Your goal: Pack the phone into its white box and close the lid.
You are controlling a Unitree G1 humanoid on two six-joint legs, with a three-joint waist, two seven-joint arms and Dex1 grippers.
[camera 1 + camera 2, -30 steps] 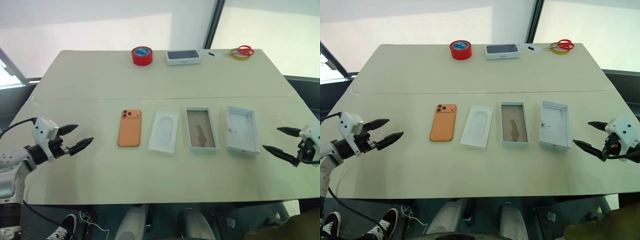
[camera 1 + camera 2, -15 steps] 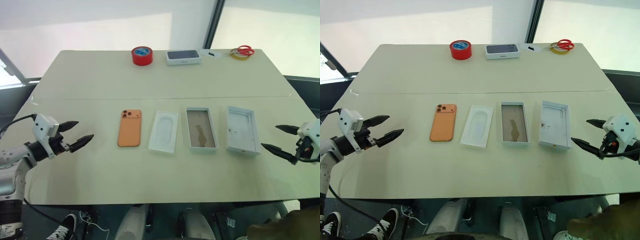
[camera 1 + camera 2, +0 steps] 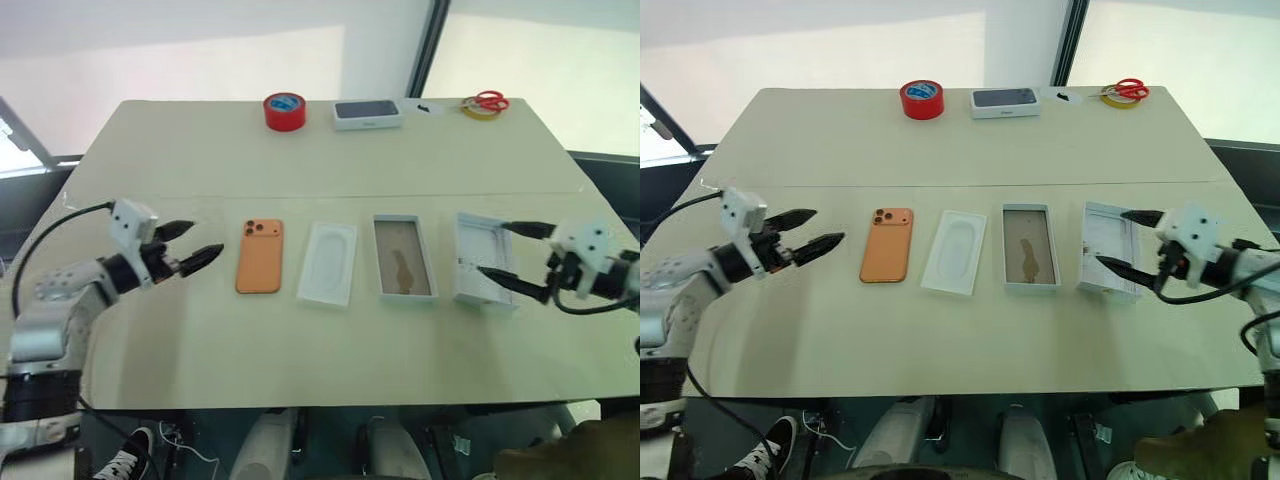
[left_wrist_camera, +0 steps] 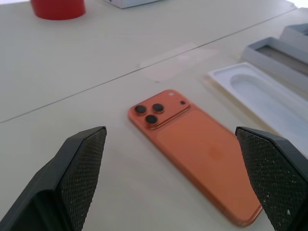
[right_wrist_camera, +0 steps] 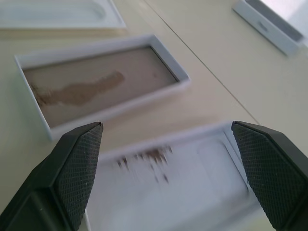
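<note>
phone [image 3: 259, 257] flat, back up (orange) | white box [image 3: 404, 258] beside lid [image 3: 485, 259] | both empty

Left gripper [image 3: 196, 247] at frame's left, fingers spread, pointing right. Right gripper [image 3: 512, 254] at frame's right, fingers spread, pointing left. Both arms bent inward.

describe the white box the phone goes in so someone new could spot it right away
On the pale table, four flat things lie in a row across the middle. The white box is third from the left, between the white insert and the lid. Only it has a brownish floor inside white walls.
</note>
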